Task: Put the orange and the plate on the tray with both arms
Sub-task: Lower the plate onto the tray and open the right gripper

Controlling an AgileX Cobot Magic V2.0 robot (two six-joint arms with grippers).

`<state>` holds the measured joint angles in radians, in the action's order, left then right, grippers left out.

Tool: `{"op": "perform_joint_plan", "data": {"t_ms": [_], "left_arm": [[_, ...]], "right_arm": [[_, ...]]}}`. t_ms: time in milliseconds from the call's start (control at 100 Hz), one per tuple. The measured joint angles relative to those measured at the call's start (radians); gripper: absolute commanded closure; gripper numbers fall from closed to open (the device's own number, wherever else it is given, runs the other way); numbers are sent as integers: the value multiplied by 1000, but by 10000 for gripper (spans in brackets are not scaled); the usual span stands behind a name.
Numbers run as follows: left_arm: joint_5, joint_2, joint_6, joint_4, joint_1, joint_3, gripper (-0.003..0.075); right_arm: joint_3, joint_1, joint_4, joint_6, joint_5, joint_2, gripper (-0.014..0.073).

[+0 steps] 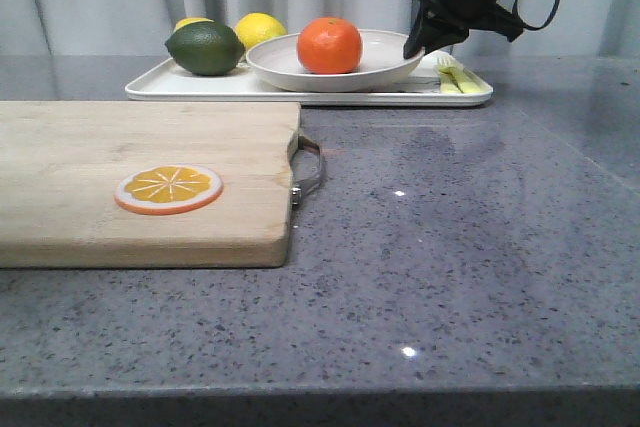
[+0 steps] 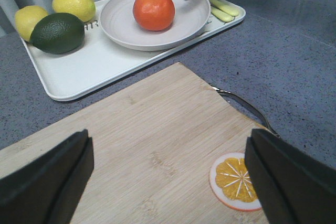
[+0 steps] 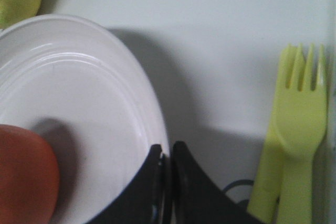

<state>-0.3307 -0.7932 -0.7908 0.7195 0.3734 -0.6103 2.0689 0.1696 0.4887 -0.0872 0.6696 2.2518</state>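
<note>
1. Front view showed the glossy round orange [image 1: 329, 45] resting in the smooth shallow plate [image 1: 385, 69], which sat on the flat white tray [image 1: 150, 87].
2. Right gripper [image 3: 167, 157] pinched the plate's raised rim.
3. Left gripper [image 2: 168, 169] hung spread wide above the wooden cutting board [image 1: 120, 157].
4. An avocado [image 1: 205, 48], lemons [image 1: 260, 28] and a yellow-green fork [image 3: 296, 129] shared the tray.

The orange [image 3: 23, 174] is cut off by the right wrist view's edge, and blurred

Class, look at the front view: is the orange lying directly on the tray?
No, the orange sits in the plate, which rests on the tray.
</note>
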Motion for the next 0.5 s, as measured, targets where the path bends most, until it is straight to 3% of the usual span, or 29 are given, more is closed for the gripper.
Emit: {"op": "perform_joint_plan", "data": {"t_ms": [500], "left_arm": [[0, 0, 0, 0, 0, 0, 156]], "right_arm": [[4, -18, 20, -4, 0, 23, 694]]}}
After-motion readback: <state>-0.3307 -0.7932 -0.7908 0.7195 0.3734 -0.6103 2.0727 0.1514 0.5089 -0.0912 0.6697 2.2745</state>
